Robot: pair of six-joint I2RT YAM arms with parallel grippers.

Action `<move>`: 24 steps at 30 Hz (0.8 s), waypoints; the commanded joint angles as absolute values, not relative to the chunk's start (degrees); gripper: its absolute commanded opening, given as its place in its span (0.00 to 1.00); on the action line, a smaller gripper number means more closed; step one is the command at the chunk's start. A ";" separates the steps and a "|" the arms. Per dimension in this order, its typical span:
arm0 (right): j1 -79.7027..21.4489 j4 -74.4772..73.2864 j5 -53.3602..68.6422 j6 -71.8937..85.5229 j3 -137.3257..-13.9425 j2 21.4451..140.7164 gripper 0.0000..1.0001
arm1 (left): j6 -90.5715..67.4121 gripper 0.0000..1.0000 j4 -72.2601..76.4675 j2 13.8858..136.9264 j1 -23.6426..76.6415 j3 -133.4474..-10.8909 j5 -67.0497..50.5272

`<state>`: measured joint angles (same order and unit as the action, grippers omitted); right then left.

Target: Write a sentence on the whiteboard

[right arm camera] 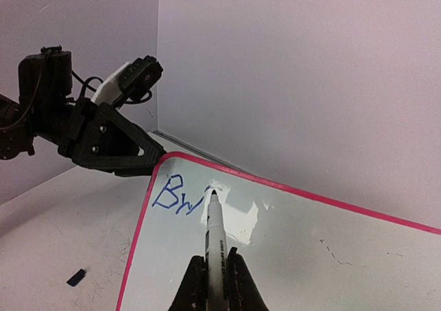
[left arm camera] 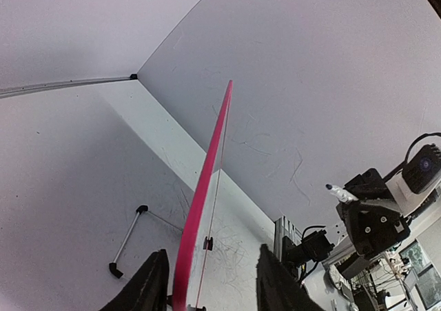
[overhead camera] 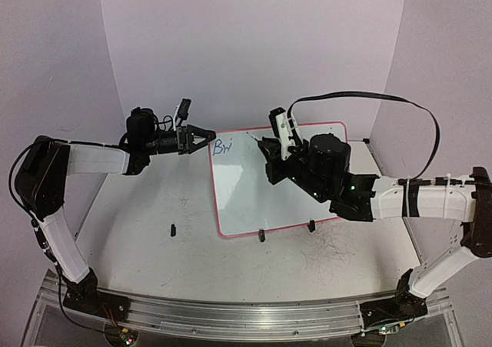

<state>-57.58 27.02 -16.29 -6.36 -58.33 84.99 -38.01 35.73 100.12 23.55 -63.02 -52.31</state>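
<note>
The whiteboard (overhead camera: 261, 197) with its pink rim lies at the table's middle. Blue handwritten letters (overhead camera: 223, 147), the start of the sentence, read about "Bri" at its top left corner; they also show in the right wrist view (right arm camera: 176, 195). My right gripper (right arm camera: 215, 266) is shut on a white marker (right arm camera: 215, 232), whose tip sits at the board just right of the letters. In the top view it (overhead camera: 270, 153) hovers over the board's upper middle. My left gripper (overhead camera: 206, 138) is at the board's top left corner. Its jaws (left arm camera: 213, 256) stand wide apart astride the pink rim (left arm camera: 207, 180).
A small black piece (overhead camera: 173, 228) lies on the table left of the board, also in the right wrist view (right arm camera: 76, 277). Two black clip feet (overhead camera: 262, 235) sit at the board's near edge. The scuffed tabletop (overhead camera: 330, 258) has grey scribbles. Purple walls enclose the back and sides.
</note>
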 commanded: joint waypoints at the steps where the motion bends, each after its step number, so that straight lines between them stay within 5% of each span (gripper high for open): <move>1: -57.76 32.06 -15.86 -8.20 -57.67 83.07 0.00 | -38.84 0.38 36.02 101.93 23.22 -66.05 -52.92; 12: -57.74 31.52 -16.71 -6.91 -57.42 83.12 0.00 | -36.53 0.11 36.02 101.77 22.82 -64.37 -51.98; 24: -57.76 25.42 -12.54 -4.28 -64.97 89.83 0.00 | -34.90 0.04 35.99 101.09 22.76 -63.44 -52.51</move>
